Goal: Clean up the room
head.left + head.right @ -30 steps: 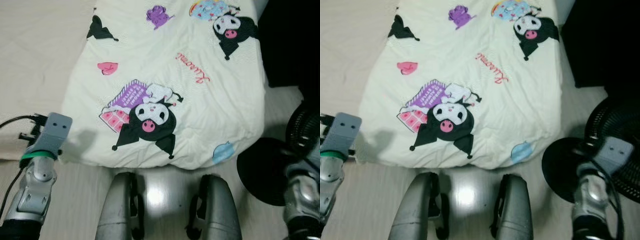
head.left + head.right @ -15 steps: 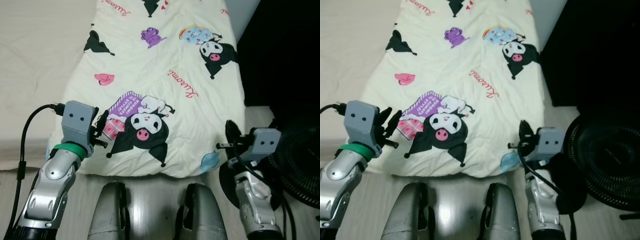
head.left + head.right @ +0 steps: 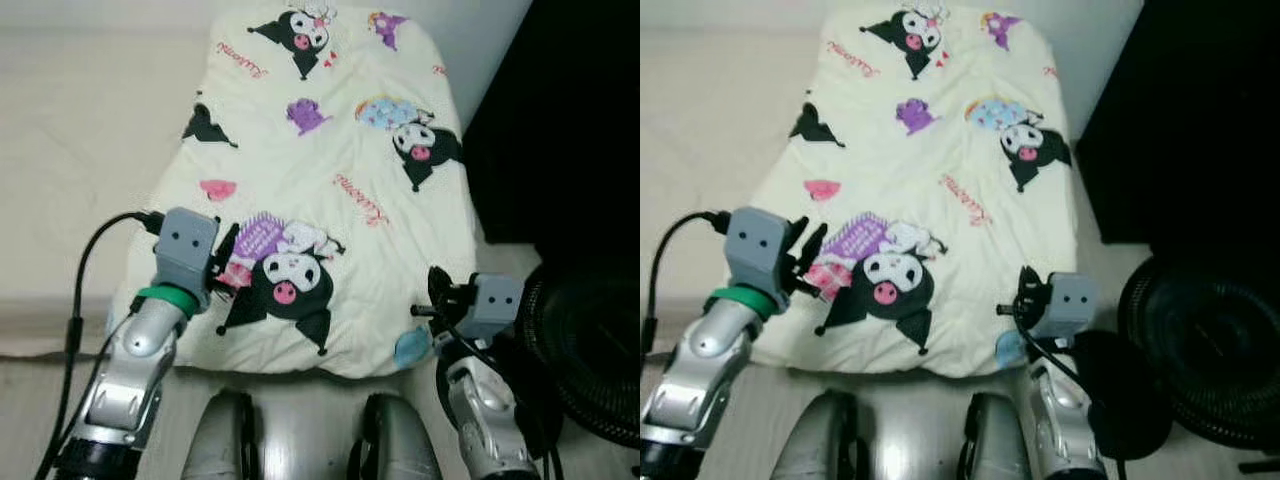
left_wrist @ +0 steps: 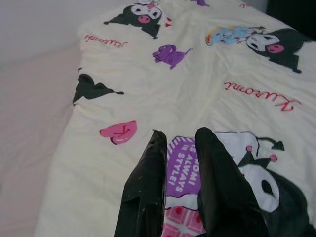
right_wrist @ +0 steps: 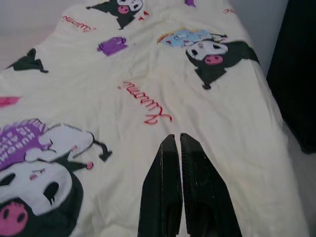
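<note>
A cream blanket printed with black cartoon figures, hearts and red lettering lies spread over the bed in front of me. My left gripper hovers over its near left part, at the purple and pink print. Its fingers stand slightly open with nothing between them. My right gripper is at the blanket's near right edge, just above the blue patch. Its fingers are shut together and empty, pointing along the blanket.
A beige sheet covers the bed to the left of the blanket. A black fan with a round base stands on the floor at the right, close to my right arm. A large dark object rises behind it.
Both arms have come up and forward from beside my legs to the blanket's near edge. The camera has shifted, so more of the blanket's far end shows.
</note>
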Robot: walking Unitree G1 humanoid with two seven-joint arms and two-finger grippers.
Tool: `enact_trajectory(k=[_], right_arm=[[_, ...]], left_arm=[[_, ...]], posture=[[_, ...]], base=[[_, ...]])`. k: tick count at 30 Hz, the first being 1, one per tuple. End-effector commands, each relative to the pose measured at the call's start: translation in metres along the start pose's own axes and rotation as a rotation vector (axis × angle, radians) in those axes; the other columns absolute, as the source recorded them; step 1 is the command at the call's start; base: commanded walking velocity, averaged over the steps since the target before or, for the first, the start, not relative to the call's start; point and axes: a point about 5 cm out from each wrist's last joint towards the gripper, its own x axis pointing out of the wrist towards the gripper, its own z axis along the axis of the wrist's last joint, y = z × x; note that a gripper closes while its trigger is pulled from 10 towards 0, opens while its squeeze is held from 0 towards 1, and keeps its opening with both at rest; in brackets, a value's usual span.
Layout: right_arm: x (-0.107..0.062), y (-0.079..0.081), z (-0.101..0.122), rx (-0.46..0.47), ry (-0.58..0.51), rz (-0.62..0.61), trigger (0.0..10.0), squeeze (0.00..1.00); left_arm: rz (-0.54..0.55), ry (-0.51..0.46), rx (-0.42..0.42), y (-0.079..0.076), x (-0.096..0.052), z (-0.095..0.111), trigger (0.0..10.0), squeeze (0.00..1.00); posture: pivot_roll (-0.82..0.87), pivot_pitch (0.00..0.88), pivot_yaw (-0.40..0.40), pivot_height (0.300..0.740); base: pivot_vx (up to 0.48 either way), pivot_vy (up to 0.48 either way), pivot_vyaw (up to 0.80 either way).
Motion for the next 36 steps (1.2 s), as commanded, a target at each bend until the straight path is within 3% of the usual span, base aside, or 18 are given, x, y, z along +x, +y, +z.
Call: enact_trajectory(k=[1,14,25,29,36], right_arm=[[-0.002,-0.004,-0.006,-0.003,0.025,-0.010,10.0,0.00],[0.000,-0.002,-0.007,-0.009,0.044,0.014,10.0,0.00],[0.000,-0.007,-0.007,-0.022,0.043,0.011,10.0,0.00],[-0.005,-0.003,-0.020,-0.046,0.093,0.013,10.0,0.00],[-0.015,0.008,-0.036,-0.063,0.156,0.058,10.0,0.00]], left_arm=[[0.003,0.019,0.011,-0.003,0.001,-0.006,10.0,0.00],[0.006,0.010,-0.010,-0.018,0.009,-0.009,10.0,0.00],[0.005,0.039,-0.009,-0.020,0.005,-0.019,10.0,0.00],[-0.015,0.128,0.039,-0.019,-0.003,-0.044,10.0,0.00],[-0.017,0.205,0.067,-0.017,-0.014,-0.065,10.0,0.00]], posture=[[-0.01,0.058,0.021,0.680],[-0.01,0.063,0.004,0.740],[0.00,0.075,0.005,0.740],[-0.01,0.072,0.007,0.740],[-0.01,0.074,0.015,0.740]], base=[[0.000,0.000,0.00],[0.000,0.000,0.00],[0.000,0.000,0.00],[0.000,0.000,0.00],[0.000,0.000,0.00]])
